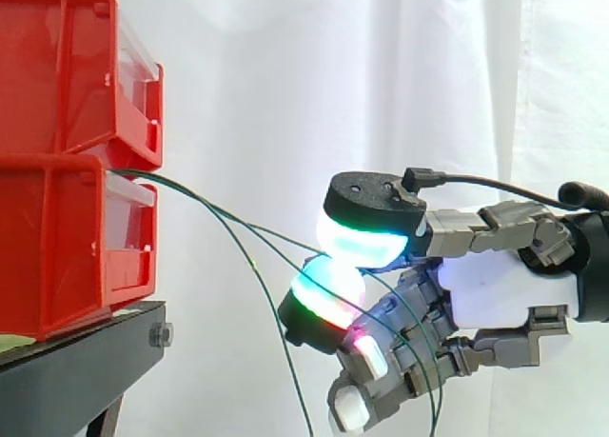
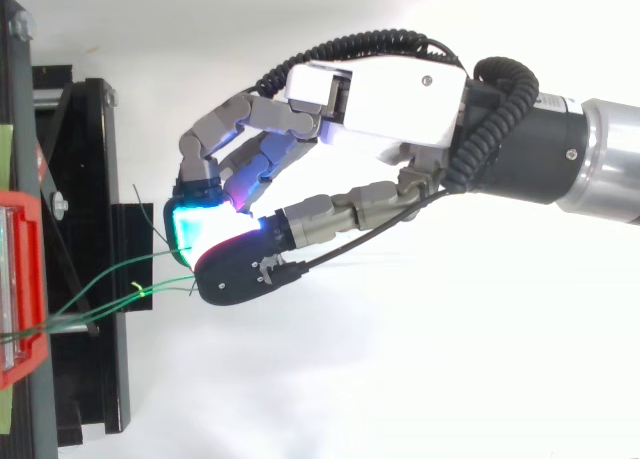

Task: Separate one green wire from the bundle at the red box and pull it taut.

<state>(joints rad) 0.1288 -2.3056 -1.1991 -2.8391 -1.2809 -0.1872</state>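
Evidently done with the picking-out and at the start of the pull. Side view: hand (image 1: pixel 495 285) in from the right, well apart from the red bins (image 1: pixel 57 247), clenched in a pinch on one green wire (image 1: pixel 249 224) between two glowing fingertips (image 1: pixel 366 237), with the other fingers curled loosely below. Wire path: out of the gap between the stacked bins at the left, rightward and slightly down to the pinch, nearly straight but probably not yet tight. Splitting off from the bundle (image 1: pixel 143 176) near the bins: at least two more green wires, one drooping steeply toward the bottom edge, one passing across the front of the lower pad and down past the curled fingers. Cannot tell whether caught there or just brushing. Top view: wires fanning from the bins across the black stand (image 2: pixel 85 159) to the pads.

Next, as a judgement: draw the hand straight to the right, away from the bins, pinch firm, until fully straight. Risks: thin wire slipping from thick pads; stray wire by the fingers dragged along, undoing the separation.
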